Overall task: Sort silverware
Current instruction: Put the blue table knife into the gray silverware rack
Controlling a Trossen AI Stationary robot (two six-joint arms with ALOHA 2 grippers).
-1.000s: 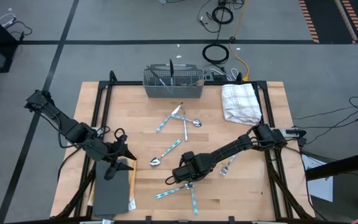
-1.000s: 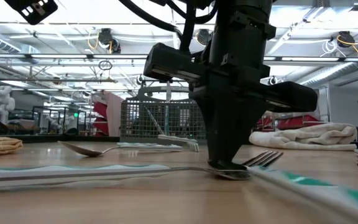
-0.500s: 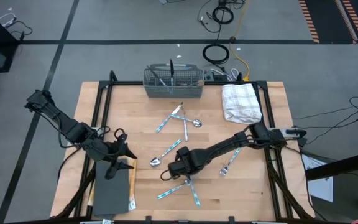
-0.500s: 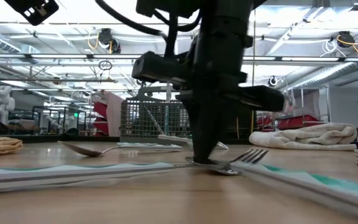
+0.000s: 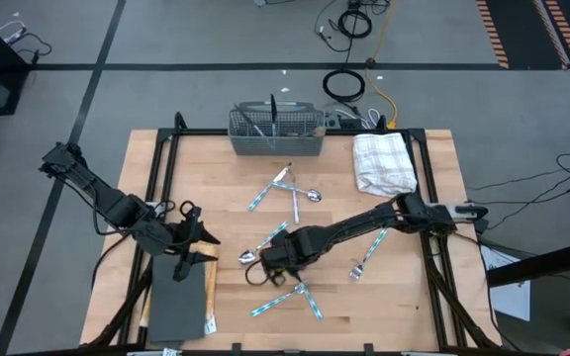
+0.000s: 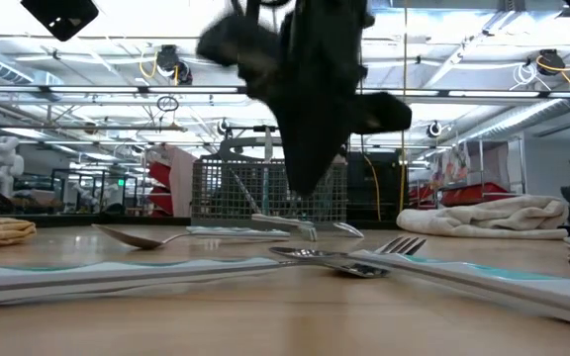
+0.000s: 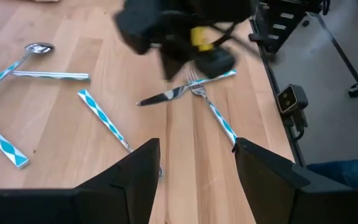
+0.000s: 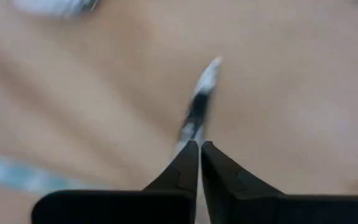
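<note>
Right gripper (image 5: 271, 259) hangs over the middle of the bench toward the front edge, fingers pinched together, and its wrist view shows a blurry knife blade lying on the bench beyond the empty tips. I'd guess it's rising empty. The silverware lies loose: a spoon (image 5: 248, 257) just beside the gripper, a crossed knife and fork (image 5: 300, 297) nearer the front edge. Open and grasp a piece first, then head for the mesh basket (image 5: 276, 133) at the back edge. Left gripper (image 5: 191, 237) waits unclenched near the left edge.
</note>
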